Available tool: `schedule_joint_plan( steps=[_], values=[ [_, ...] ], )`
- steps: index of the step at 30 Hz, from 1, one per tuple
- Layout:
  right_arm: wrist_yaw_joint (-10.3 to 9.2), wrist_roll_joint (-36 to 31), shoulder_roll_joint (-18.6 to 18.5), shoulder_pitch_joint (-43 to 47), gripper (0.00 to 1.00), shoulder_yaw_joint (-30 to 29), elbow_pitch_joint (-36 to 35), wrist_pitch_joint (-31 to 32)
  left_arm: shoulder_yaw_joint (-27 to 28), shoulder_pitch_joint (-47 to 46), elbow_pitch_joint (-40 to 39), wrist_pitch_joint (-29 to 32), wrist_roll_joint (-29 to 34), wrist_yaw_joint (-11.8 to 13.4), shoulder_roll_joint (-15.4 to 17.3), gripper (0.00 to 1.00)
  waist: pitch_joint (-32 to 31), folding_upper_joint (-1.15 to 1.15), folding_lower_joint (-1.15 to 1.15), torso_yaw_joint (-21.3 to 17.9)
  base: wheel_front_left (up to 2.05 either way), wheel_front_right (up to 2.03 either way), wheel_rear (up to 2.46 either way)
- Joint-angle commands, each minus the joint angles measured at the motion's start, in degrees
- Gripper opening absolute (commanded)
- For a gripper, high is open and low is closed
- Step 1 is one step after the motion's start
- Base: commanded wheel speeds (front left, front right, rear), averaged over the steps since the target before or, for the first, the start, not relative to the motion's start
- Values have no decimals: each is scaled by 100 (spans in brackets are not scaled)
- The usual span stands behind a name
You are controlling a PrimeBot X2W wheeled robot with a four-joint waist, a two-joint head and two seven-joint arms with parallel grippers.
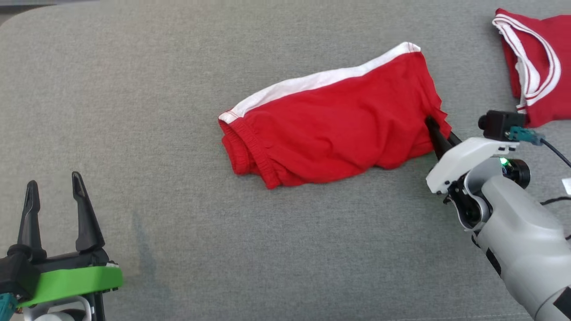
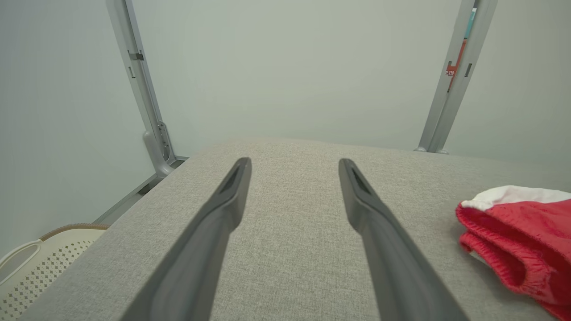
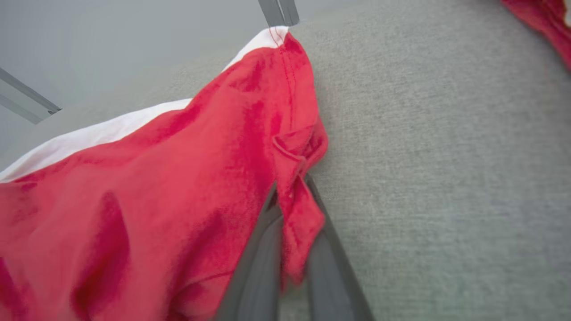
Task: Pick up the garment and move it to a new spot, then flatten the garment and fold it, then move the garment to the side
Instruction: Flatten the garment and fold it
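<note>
The garment point(image 1: 330, 120) is a pair of red shorts with a white side stripe, lying folded in the middle of the grey padded surface point(image 1: 178, 89). My right gripper point(image 1: 433, 125) is at the garment's right edge, shut on a fold of its red cloth. In the right wrist view the two dark fingers pinch that red fold point(image 3: 294, 205), and the garment point(image 3: 156, 187) spreads away to the left. My left gripper point(image 1: 53, 187) stands open at the lower left, far from the garment. In the left wrist view its fingers point(image 2: 232, 196) are spread over bare fabric, with the garment's waistband point(image 2: 513, 240) at the right.
A second red garment with white trim point(image 1: 535, 67) lies at the far right corner of the surface. A pale perforated basket point(image 2: 40, 263) stands below the surface's left edge. Grey metal posts point(image 2: 142, 89) rise behind the surface against a pale wall.
</note>
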Motion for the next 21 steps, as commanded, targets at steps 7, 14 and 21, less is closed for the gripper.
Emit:
schedule_joint_plan(
  steps=[7,14,21],
  values=[
    [-5,336,-310,873,0,-431,-484,-199,93,206,74,-15,93,-72,11,100,-404,0,0,-414,0,0,0],
    [-5,348,-394,1474,0,-948,-651,-261,114,294,63,-15,119,-83,11,100,-509,0,0,-489,0,0,0],
    [-4,140,-165,1408,0,-1194,-874,-283,147,327,78,-15,149,-101,11,100,-527,0,0,-552,0,0,0]
  ],
)
